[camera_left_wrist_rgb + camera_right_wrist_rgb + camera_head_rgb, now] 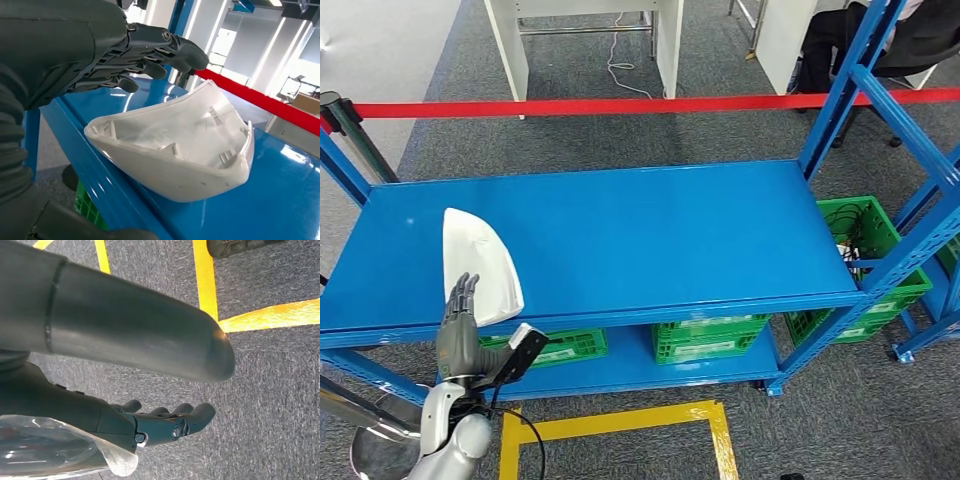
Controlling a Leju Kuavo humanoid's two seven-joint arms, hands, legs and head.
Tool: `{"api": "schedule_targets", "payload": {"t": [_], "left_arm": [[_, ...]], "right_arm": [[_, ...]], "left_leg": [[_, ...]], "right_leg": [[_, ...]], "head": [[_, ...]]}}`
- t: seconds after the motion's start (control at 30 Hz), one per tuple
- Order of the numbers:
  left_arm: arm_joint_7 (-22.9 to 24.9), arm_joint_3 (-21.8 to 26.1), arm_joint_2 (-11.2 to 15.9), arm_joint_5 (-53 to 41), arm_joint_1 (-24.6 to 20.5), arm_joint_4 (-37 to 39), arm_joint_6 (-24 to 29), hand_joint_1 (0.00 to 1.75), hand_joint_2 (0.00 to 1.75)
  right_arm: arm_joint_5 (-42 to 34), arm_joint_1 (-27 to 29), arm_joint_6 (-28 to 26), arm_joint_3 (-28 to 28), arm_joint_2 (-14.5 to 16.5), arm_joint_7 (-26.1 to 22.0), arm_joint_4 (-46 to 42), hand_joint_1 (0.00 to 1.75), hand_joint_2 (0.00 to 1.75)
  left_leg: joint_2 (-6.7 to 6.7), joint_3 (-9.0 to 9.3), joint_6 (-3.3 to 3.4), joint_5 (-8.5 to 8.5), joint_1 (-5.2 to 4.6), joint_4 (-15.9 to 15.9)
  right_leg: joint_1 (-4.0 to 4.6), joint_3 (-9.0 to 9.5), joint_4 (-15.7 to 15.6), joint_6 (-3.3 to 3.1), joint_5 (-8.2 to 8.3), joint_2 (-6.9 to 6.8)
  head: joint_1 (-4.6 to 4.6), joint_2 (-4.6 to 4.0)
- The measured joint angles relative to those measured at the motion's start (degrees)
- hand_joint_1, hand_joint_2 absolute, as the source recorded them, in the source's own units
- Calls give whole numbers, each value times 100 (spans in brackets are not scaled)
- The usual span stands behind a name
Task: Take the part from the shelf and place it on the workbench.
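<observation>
Currently the white part (481, 265) lies at the front left edge of the blue shelf (660, 235), hollow side up in the left wrist view, probably so that its rim is easy to take from the front. The left hand (461, 318) reaches over its near edge with fingers (166, 47) spread apart, holding nothing yet. The right hand (166, 422) hangs over the grey floor (264, 390), fingers loosely extended and empty.
</observation>
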Motion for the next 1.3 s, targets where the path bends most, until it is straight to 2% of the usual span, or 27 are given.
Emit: {"api": "schedule_targets", "payload": {"t": [0.57, 0.73, 0.83, 0.87, 0.97, 1.07, 1.3], "left_arm": [[331, -19, -47, -394, -398, 423, -138, 0, 175], [564, -26, -48, -581, -621, 746, -142, 0, 175], [678, -26, -48, -682, -789, 990, -132, 38, 175], [699, -26, -48, -702, -839, 1060, -128, 79, 175], [723, -26, -47, -736, -948, 1236, -130, 168, 175], [723, -26, -46, -758, -1004, 1360, -134, 175, 175], [723, -26, -46, -767, -1091, 1497, -134, 175, 175]], "right_arm": [[169, -17, 61, -3, 1, 1, 0, 0, 0], [233, -22, 90, -3, 1, -1, 0, 0, 0], [270, -27, 111, -3, 1, -1, 0, 0, 0], [278, -28, 115, -3, 1, -1, 0, 0, 0], [284, -31, 121, -4, 1, 1, 1, 0, 0], [284, -33, 121, -5, 1, 1, 1, 0, 0], [297, -32, 121, -5, 1, -1, 2, 0, 0]], "left_leg": [[0, 0, 0, 1, 0, 6], [0, -1, 1, 2, 0, 9], [0, -2, 2, 3, 0, 10], [0, -4, 2, 3, 0, 10], [0, -6, 2, 4, 0, 10], [0, -7, 2, 5, 0, 11], [-1, -7, -1, 7, 0, 12]], "right_leg": [[0, -5, 2, 0, 0, 0], [0, -8, 4, 0, 1, 0], [0, -7, 4, -2, 3, 0], [0, -7, 4, -2, 3, 0], [0, -8, 4, -2, 4, -1], [0, -10, 5, -2, 4, 0], [0, -13, 8, -1, 5, -2]], "head": [[0, 0], [0, 0], [0, 0], [0, 0], [0, 0], [0, 0], [0, 0]]}}
